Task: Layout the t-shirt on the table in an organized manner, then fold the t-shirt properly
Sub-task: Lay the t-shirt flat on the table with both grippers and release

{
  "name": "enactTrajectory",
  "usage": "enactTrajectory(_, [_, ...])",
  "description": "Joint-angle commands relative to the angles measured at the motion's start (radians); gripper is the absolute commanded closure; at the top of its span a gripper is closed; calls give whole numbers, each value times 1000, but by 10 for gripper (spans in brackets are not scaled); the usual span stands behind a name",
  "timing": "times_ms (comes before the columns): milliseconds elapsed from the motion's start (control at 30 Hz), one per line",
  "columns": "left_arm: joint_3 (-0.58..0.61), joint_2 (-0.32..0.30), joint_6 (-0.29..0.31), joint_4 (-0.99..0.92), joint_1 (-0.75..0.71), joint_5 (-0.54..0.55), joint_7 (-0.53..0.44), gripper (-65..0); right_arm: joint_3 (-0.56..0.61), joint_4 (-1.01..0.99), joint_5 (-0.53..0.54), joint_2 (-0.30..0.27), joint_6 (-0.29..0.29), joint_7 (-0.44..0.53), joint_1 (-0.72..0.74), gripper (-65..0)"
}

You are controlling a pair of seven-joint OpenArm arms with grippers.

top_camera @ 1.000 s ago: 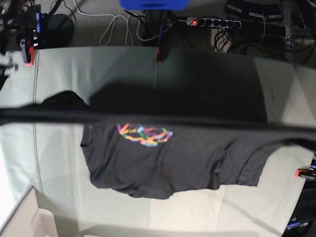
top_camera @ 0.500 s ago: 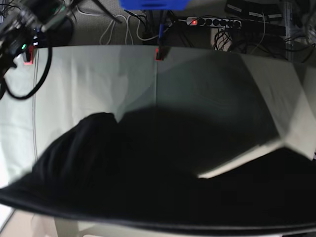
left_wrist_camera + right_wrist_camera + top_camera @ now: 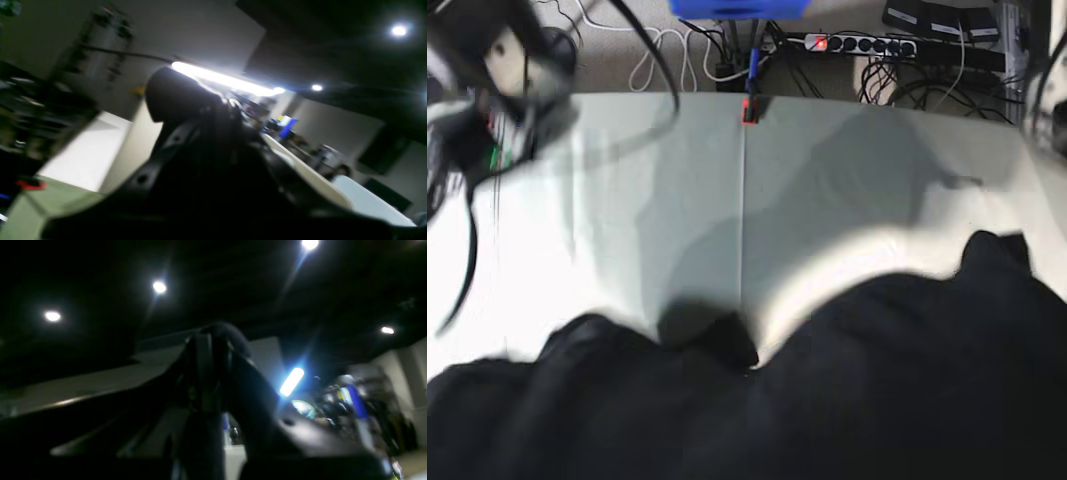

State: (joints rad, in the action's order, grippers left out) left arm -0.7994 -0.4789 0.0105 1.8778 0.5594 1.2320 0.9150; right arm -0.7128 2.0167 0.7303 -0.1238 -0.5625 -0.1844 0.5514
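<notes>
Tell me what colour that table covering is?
Pale grey-green, seen best in the base view: table.

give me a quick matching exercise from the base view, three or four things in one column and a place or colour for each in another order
Things:
1. t-shirt
2. table
3. power strip
4. red clamp

Places or colours:
A. at the middle of the table's far edge
B. black, filling the near part of the view
C. pale grey-green, bare in its far half
D. on the floor beyond the table, with a lit red switch

Pairs: 1-B, 2-C, 3-D, 4-A
</notes>
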Motion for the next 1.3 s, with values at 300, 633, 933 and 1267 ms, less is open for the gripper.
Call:
enactTrajectory(300, [62,13,-22,-109,64,-59,-37,-1,51,-15,-111,-37,3,21,97,0])
enactTrajectory(633, [165,58,-20,-410,37,-176,-40,-1,164,-363,-114,-7,3,9,-29,0])
enactTrajectory(933, [245,138,-20,-700,69,-320,-149,-3,229,-709,-280,-7,2,9,54,0])
enactTrajectory(1267, [435,125,-22,-1085,264,-369,-420,-6,229,-1123,-489,-27,0,7,312,0])
